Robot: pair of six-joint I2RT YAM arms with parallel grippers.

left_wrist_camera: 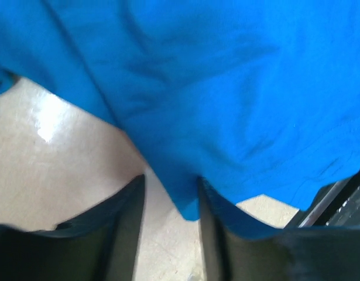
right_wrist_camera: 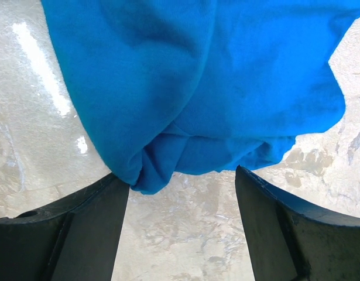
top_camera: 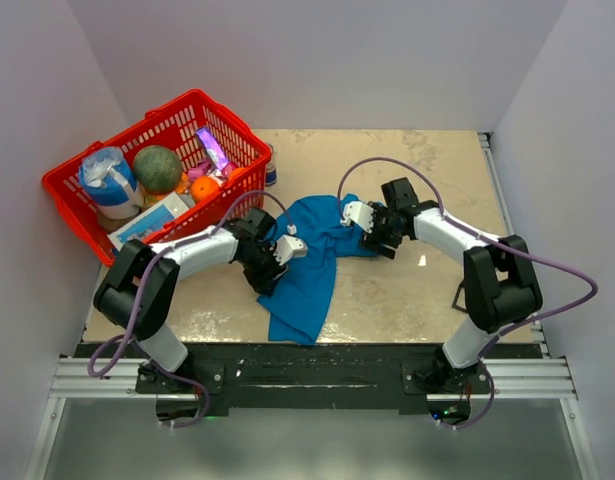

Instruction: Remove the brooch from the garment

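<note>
Mid-desk (top_camera: pixel 407 290), left gripper (left_wrist_camera: pixel 170 199) half-open, right gripper (right_wrist_camera: pixel 180 193) wide open, both straddling garment (top_camera: pixel 309 275) folds; brooch unseen, so next: pinch, spread.

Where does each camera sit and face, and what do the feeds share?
Top external: above, behind the bases, looking down on table, left arm, right arm, garment.
Left wrist: on left arm, facing garment cloth; left claw below.
Right wrist: on right arm, facing a garment fold; open right claw below.
Shared: garment and table in all; brooch in none.
</note>
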